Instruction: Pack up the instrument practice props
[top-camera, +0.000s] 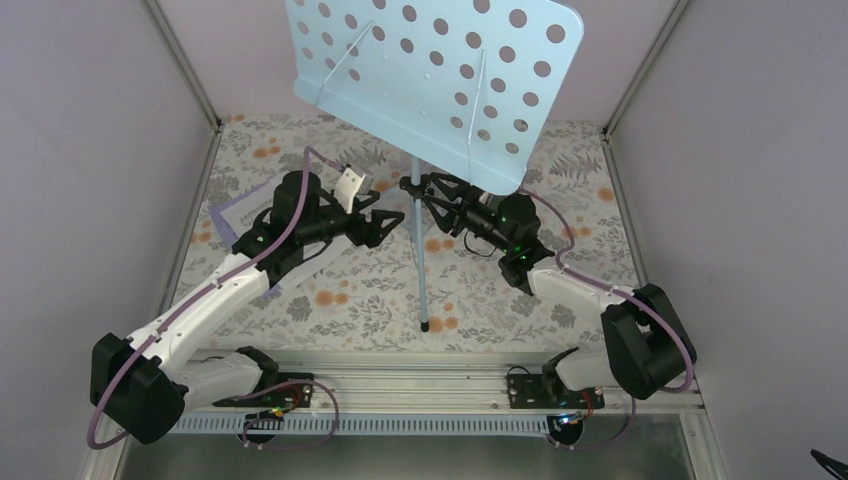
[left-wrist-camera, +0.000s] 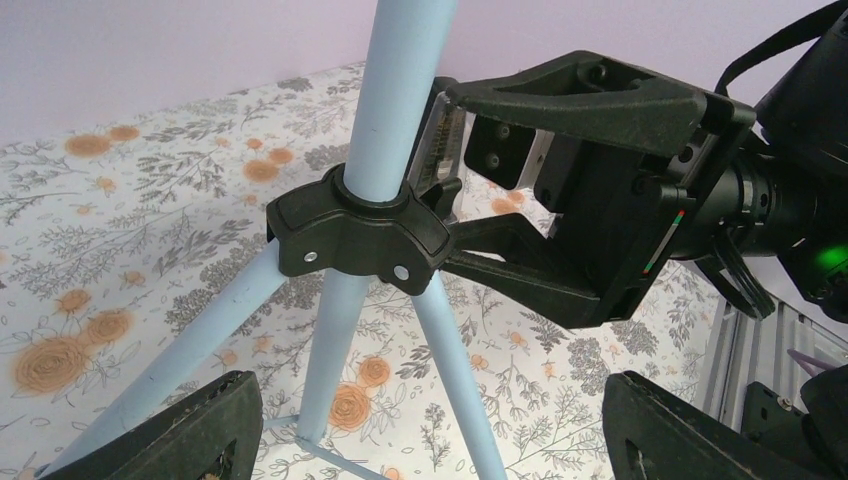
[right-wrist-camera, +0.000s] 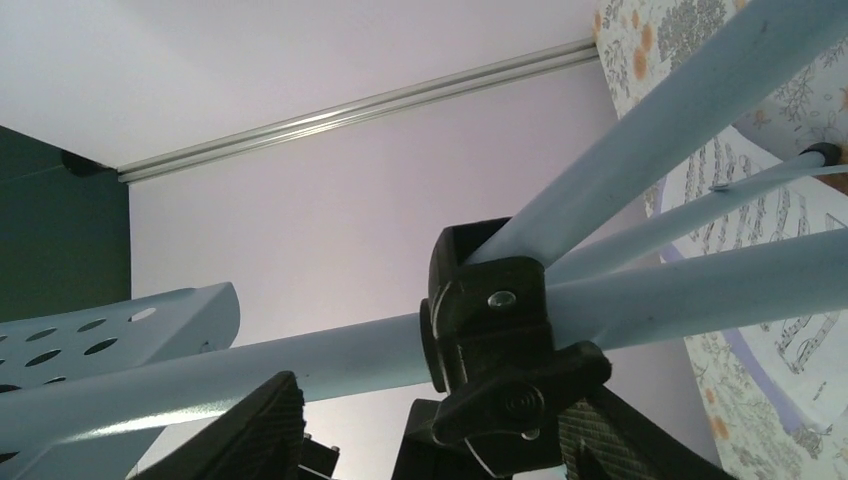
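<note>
The light blue perforated music stand (top-camera: 430, 70) stands on the floral table, its pole running down to a black tripod hub (left-wrist-camera: 360, 235) with thin legs (top-camera: 422, 280). My right gripper (top-camera: 418, 195) is open, its jaws on either side of the hub and its knob (right-wrist-camera: 500, 405); the right pad (right-wrist-camera: 620, 440) is close against the knob. My left gripper (top-camera: 392, 222) is open and empty, just left of the pole, with the legs beyond its fingertips (left-wrist-camera: 430, 440). Sheet music on a lavender page (right-wrist-camera: 760, 200) (top-camera: 228, 212) lies flat on the table, partly under my left arm. The metronome is out of view.
The table has a floral cloth (top-camera: 350, 290) and is closed in by lavender walls with metal corner posts (top-camera: 190, 80). A metal rail (top-camera: 420, 370) runs along the near edge. A small white camera mount sticks up by my left wrist.
</note>
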